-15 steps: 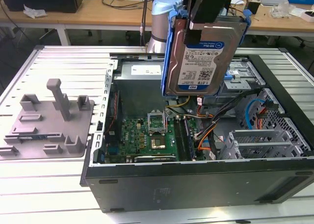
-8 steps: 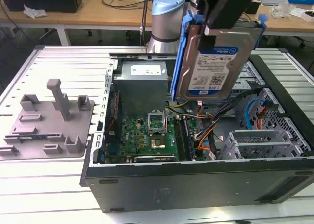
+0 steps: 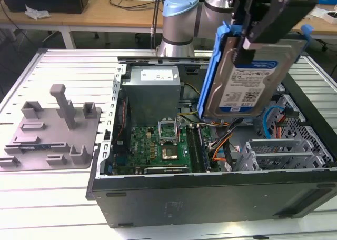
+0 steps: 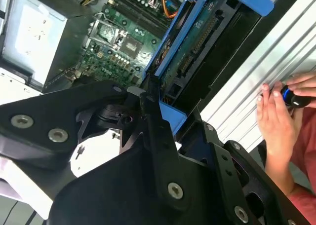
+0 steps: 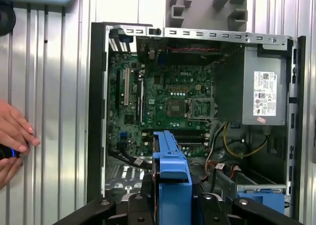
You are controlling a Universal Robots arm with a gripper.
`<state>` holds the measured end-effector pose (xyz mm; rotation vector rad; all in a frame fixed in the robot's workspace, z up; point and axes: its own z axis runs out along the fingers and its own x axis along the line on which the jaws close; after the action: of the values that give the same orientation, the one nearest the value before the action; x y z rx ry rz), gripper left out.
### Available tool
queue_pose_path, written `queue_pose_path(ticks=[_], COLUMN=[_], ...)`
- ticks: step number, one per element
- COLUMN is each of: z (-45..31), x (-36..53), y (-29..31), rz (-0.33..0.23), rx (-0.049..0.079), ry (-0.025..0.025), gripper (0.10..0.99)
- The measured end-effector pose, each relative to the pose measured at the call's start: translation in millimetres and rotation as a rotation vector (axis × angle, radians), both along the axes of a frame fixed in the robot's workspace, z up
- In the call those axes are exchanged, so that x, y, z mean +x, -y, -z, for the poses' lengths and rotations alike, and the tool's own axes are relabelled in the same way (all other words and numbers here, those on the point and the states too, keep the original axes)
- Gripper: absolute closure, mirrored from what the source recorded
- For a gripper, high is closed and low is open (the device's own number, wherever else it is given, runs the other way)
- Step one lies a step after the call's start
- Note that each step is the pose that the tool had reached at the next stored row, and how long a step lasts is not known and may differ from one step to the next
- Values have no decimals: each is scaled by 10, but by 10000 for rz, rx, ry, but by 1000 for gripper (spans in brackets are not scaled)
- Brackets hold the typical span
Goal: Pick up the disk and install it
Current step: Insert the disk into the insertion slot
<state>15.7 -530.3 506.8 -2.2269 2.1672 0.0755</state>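
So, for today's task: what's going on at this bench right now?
The robot arm's hand grips the disk, blue carrier and all, and holds it tilted in the air above the open computer case. It is not yet in the drive cage. A person beside the case touches the slatted table.

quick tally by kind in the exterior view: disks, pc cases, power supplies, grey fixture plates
disk: 1, clamped in the gripper above the case
open pc case: 1
power supply: 1, inside the case
grey fixture plate: 1, on the exterior view's left
total: 4
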Motion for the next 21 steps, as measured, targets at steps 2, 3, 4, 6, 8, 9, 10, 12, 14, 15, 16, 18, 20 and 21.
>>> queue_pose_path(ticks=[2, 3, 4, 6, 8, 9, 10, 12, 14, 15, 16, 18, 20, 21], z=[2, 4, 5, 7, 8, 9, 9, 10, 11, 13, 13, 15, 15, 17], x=[60, 104, 146, 218, 302, 330, 361, 419, 484, 524, 556, 623, 695, 728], y=[30, 48, 64, 93, 134, 148, 162, 188, 216, 231, 241, 257, 270, 275], rz=[-11, -17, -22, -31, -40, -43, -48, -56, -63, -69, -74, -80, -89, -95], rx=[-1, 0, 0, 1, 0, 0, -1, 0, -1, 0, 0, 1, -1, 0], ry=[0, 1, 0, 0, 0, 0, 0, 0, 0, 0, 0, 1, 0, 1], gripper=[718, 718, 718, 718, 718, 718, 718, 718, 718, 718, 718, 718, 718, 718])
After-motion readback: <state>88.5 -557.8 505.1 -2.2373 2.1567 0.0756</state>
